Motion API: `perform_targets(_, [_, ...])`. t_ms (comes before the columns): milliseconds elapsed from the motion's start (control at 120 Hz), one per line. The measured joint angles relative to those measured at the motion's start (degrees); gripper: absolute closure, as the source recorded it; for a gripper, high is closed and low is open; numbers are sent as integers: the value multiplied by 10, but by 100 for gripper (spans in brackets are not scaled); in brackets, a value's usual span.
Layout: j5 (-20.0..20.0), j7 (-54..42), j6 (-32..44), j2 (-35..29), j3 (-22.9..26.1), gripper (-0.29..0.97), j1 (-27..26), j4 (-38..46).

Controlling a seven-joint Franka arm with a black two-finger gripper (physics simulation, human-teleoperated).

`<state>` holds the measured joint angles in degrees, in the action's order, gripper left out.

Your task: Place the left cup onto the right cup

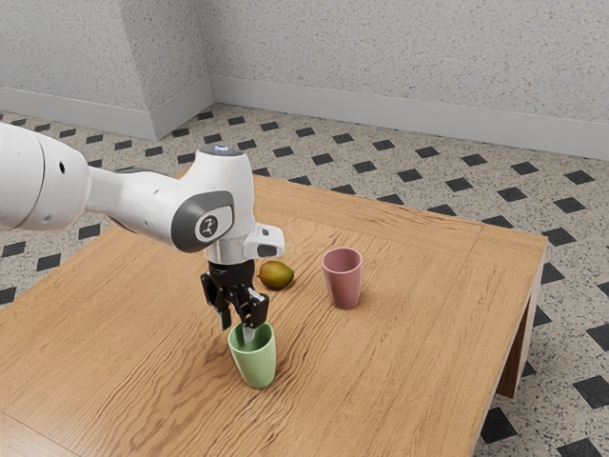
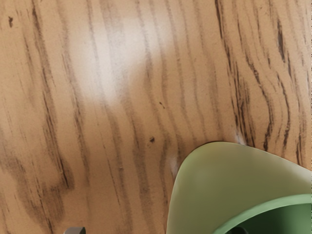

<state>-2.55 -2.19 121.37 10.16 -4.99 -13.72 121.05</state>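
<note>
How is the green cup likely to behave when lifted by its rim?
The green cup looks rigid and thin-walled, so probably light. It narrows toward its base, so a sideways nudge might tip it. Its smooth wall could slip in the tool.

Free room and obstacles on the table [image 1: 419,314]. The green cup [image 1: 255,360] and the pink cup [image 1: 343,278] stood upright and well apart, with bare wood between them forming an open lane. A yellow-green fruit [image 1: 276,274] lay near the pink cup, on its side toward the exterior view's left, beyond the green cup and close to the gripper [image 1: 245,328]; it bordered that lane. The pink cup's mouth opened upward with free space above it. Broad bare tabletop extended toward the exterior view's right.
</note>
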Motion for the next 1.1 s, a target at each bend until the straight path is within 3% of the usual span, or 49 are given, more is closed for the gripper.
perform_targets(1100, [0,0,0,5,1,57,-3,-1])
